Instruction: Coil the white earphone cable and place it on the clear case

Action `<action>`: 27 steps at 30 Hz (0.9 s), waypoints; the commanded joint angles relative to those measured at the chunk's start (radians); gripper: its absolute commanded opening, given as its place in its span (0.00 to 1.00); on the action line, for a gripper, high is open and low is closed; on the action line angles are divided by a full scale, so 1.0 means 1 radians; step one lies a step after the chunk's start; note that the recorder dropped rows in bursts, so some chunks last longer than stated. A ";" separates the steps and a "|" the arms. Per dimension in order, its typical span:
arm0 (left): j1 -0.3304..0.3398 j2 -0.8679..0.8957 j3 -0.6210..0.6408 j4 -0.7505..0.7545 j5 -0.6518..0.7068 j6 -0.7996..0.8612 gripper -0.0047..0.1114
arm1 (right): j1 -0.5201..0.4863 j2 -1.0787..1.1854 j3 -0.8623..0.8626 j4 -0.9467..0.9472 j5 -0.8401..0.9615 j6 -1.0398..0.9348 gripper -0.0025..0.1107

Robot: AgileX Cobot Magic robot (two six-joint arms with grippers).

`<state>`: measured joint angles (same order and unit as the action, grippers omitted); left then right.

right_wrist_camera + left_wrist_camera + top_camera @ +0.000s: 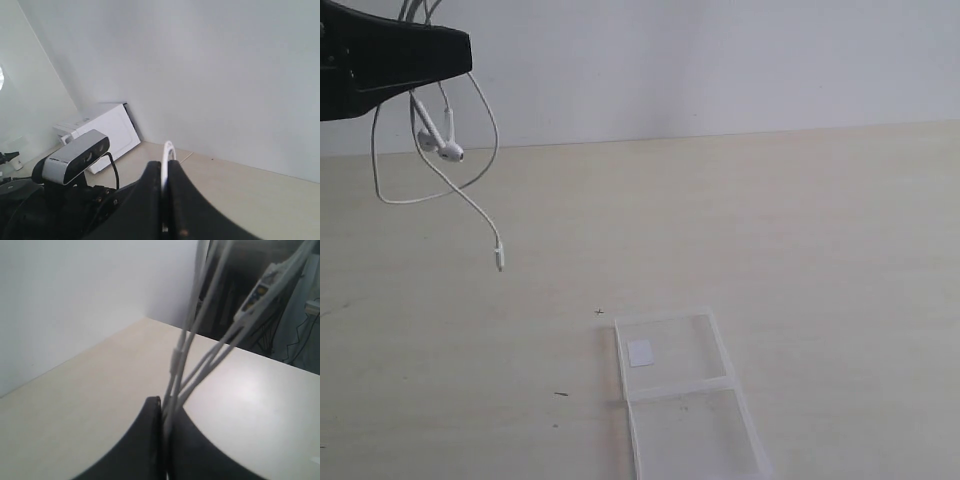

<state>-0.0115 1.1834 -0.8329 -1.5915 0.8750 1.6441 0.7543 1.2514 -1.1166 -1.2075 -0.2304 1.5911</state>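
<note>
The white earphone cable (485,110) hangs in loose loops high over the back left of the table. Its two earbuds (448,150) and plug end (500,260) dangle free. My left gripper (465,52) is shut on several of its strands (182,347), and the inline remote (257,292) shows beyond the jaws. My right gripper (165,167) is out of the exterior view and is shut on a small loop of the cable (167,150). The clear case (692,420) lies open and flat at the front centre, with a white sticker (640,352) on its far half.
The pale table (800,250) meets a white wall at the back. In the right wrist view a grey camera (75,156) on a black arm sits to the left of the jaws. A white box (107,130) stands by the wall.
</note>
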 commanded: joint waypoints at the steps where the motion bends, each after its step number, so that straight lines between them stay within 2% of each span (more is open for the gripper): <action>1: 0.003 -0.018 0.004 -0.008 -0.023 -0.010 0.04 | 0.002 -0.009 -0.008 -0.032 0.037 0.024 0.02; 4: 0.003 -0.024 0.004 -0.008 -0.026 -0.010 0.04 | 0.002 -0.009 -0.008 -0.096 0.053 0.081 0.02; 14: 0.003 -0.051 0.004 -0.008 -0.027 -0.038 0.04 | 0.002 -0.009 -0.008 -0.537 0.064 0.457 0.02; 27: 0.003 -0.101 0.004 0.070 -0.073 -0.109 0.04 | 0.002 -0.007 0.144 -0.537 0.185 0.472 0.02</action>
<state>-0.0115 1.0927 -0.8329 -1.5244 0.8172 1.5578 0.7543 1.2514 -0.9998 -1.7384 -0.0860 2.0628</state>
